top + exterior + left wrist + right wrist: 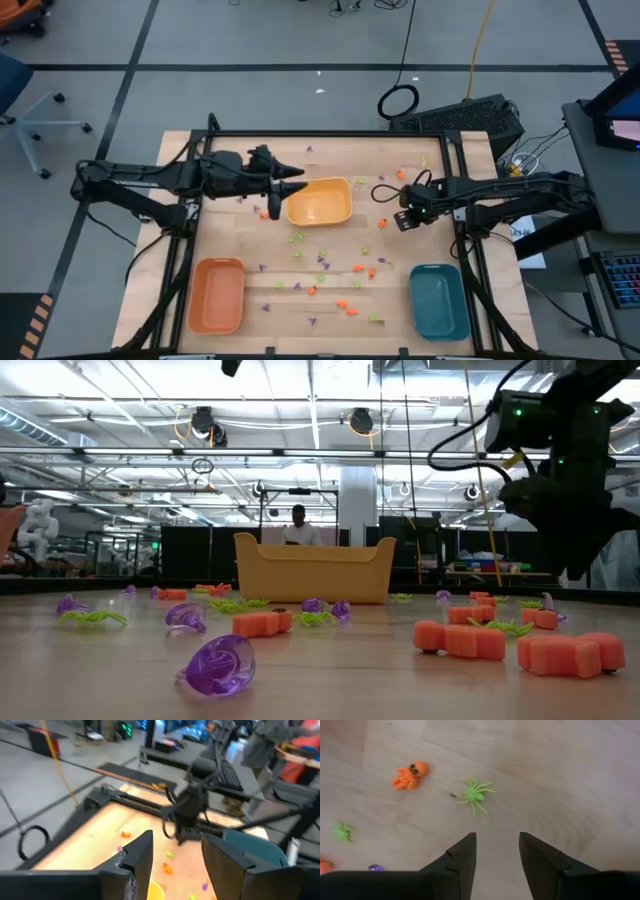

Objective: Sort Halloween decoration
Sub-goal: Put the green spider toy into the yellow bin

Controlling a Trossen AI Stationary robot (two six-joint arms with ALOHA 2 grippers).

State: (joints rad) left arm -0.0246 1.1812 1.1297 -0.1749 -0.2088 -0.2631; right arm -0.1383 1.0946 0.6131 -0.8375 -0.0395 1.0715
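The Halloween decoration is many tiny orange, light green and purple pieces lying scattered on the wooden table. My left gripper hangs open and empty above the left end of the yellow tray; its fingers point toward the right arm. My right gripper is open, points down and hovers right of the yellow tray. In the right wrist view its fingers stand above bare wood, just short of a green spider, with an orange piece farther off. The low view shows a purple piece and orange pieces up close.
An orange tray sits at the near left and a teal tray at the near right. A black frame borders the table. A cable loop lies on the floor beyond it. A person sits behind the yellow tray.
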